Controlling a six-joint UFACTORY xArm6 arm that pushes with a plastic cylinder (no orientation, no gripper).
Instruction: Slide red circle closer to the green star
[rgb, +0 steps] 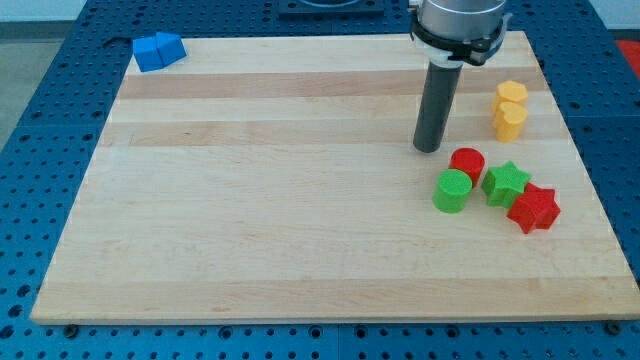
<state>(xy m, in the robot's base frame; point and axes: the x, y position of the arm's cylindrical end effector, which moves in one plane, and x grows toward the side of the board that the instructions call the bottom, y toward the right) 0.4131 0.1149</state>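
Observation:
The red circle (467, 163) is a short red cylinder on the wooden board (250, 200), right of centre. The green star (506, 183) lies just to its right and slightly lower, nearly touching it. My tip (429, 149) rests on the board just left of and a little above the red circle, with a small gap between them. A green circle (451, 190) sits directly below the red circle, touching or almost touching it. A red star (533, 208) lies against the green star's lower right.
Two yellow blocks (510, 109) stand close together at the view's upper right, right of the rod. Two blue blocks (158, 51) sit at the board's top left corner. The board lies on a blue perforated table (40, 150).

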